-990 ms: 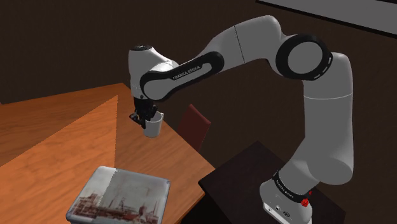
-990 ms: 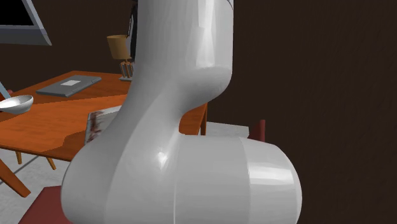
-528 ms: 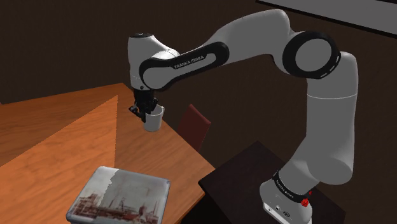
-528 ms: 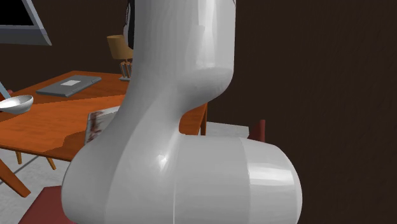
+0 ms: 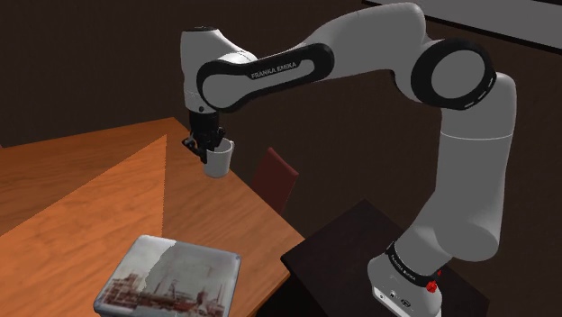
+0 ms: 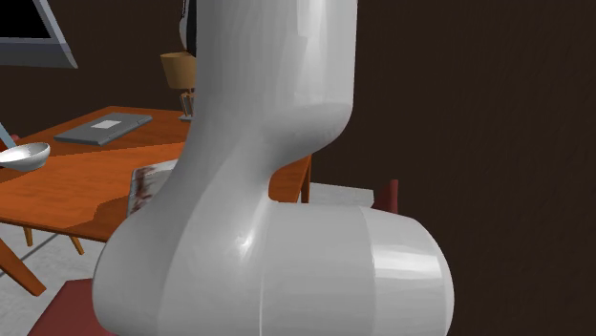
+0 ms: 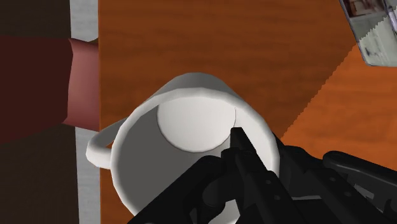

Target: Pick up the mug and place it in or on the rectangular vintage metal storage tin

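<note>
The white arm (image 5: 450, 162) arches up from its dark box stand (image 5: 347, 257) and reaches over toward the shoulder view's left. Its black two-finger tool (image 5: 206, 146) points down with a plain white mug (image 5: 217, 162) clamped in it. The wrist view makes the grip clear: the tool (image 7: 257, 153) pinches the wall of the plain white mug (image 7: 191, 121), one finger inside the cup and the other outside, roughly opposite the loop handle.

The mug hangs upright in the air, clear of the orange-brown wooden desk (image 5: 81, 180), above its far right part and close to the edge. The flat rectangular metal tin (image 5: 171, 277), with a faded reddish picture on top, lies on the near side of the desk, well apart from the mug. A dark red chair (image 5: 275, 176) stands just past the desk's right edge, near the hanging mug.

Looking down along the tool, the desk (image 7: 222, 38) spreads out under the mug, the chair (image 7: 76, 83) sits off to one side and a corner of the tin (image 7: 375, 32) is on the other.

In the second exterior view a thick link of the arm (image 6: 277, 191) stands in front. To its left the desk (image 6: 76, 191) carries a white bowl (image 6: 24, 155), a flat grey slab (image 6: 103, 127) and a sliver of the tin (image 6: 143, 186).
</note>
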Motion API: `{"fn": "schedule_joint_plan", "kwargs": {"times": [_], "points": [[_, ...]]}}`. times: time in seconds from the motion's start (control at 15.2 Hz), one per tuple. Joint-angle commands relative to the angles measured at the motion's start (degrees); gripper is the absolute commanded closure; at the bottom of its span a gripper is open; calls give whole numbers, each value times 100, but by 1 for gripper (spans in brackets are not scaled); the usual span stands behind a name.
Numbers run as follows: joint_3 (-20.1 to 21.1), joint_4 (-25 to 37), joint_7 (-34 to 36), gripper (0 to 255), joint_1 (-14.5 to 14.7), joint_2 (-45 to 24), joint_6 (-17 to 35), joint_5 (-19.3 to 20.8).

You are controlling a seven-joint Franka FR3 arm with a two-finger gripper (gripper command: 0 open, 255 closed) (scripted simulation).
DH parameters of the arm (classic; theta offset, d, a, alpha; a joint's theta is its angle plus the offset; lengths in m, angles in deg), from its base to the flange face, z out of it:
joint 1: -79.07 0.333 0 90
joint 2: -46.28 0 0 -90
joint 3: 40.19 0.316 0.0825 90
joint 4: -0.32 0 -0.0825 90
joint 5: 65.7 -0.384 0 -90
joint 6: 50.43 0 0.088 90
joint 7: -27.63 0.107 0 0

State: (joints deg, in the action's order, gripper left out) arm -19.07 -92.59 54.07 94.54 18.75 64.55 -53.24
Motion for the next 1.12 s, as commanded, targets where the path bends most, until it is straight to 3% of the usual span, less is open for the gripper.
{"fn": "schedule_joint_plan", "kwargs": {"times": [0.0,0.26,1.06], "points": [[12,90,-26,255,-6,51,-137,-27],[34,224,-59,255,-12,143,-356,-71],[516,-498,1279,255,815,705,-257,-190]]}}
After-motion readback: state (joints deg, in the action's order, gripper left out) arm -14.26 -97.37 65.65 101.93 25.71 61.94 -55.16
